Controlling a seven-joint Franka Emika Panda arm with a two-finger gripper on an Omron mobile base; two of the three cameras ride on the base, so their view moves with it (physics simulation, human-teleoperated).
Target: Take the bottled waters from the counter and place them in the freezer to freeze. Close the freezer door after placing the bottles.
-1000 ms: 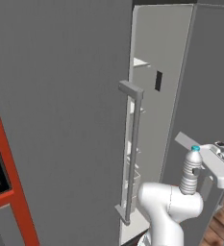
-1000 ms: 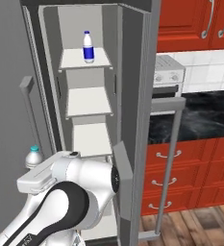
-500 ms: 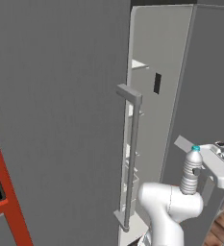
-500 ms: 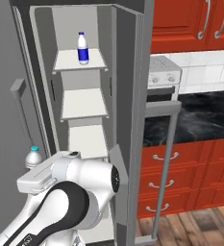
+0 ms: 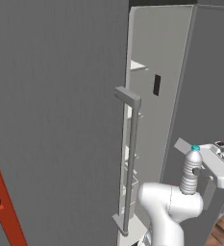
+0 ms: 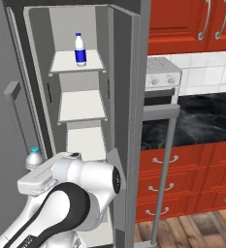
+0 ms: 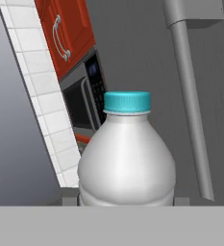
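Note:
My gripper (image 7: 127, 199) is shut on the clear bottled water (image 7: 127, 158) with a teal cap, held upright. That bottle (image 5: 191, 169) hangs just in front of the open freezer (image 5: 152, 101), low down and left of my hand. It also peeks from behind my arm (image 6: 33, 158). The white bottled water (image 6: 80, 50) with a blue label stands on the freezer's top shelf. The freezer door (image 6: 131, 97) stands open, edge-on at the right, with its long bar handle (image 6: 165, 160). The black counter (image 6: 197, 126) lies beyond it.
A closed grey door (image 5: 56, 110) with its own bar handle (image 5: 130, 158) flanks the opening on the left. Two bare white shelves (image 6: 83, 104) sit under the top one. Red drawers (image 6: 182, 184) lie under the counter, with a white appliance (image 6: 163, 77) on it.
The whole picture has shifted in both base views, so the base has moved relative to the freezer. The bottle stays in my gripper, in the same place beside the arm.

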